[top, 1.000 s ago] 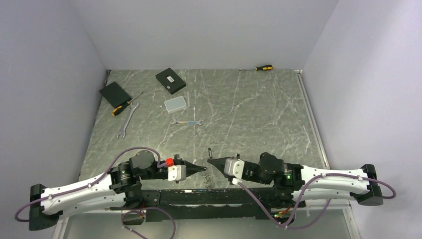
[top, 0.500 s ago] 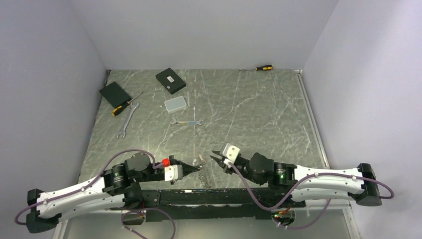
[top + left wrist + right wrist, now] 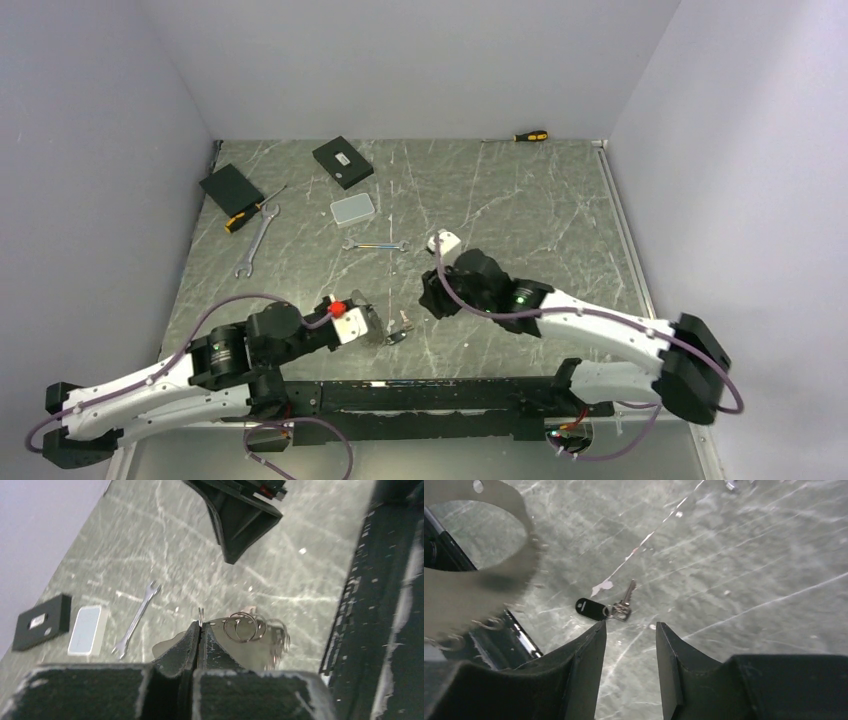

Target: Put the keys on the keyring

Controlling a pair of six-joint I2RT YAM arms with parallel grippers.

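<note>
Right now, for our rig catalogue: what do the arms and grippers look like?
White links, black joints, looping mauve cables. The left arm has a red knob near its wrist; the right arm a green light. The left gripper and right gripper have black wedge-shaped fingers.

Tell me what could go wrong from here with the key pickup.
The key lies flat on the table; the open right gripper may push it rather than pinch it. The left gripper pinches the keyring only by a thin edge, so it might slip or twist.
</note>
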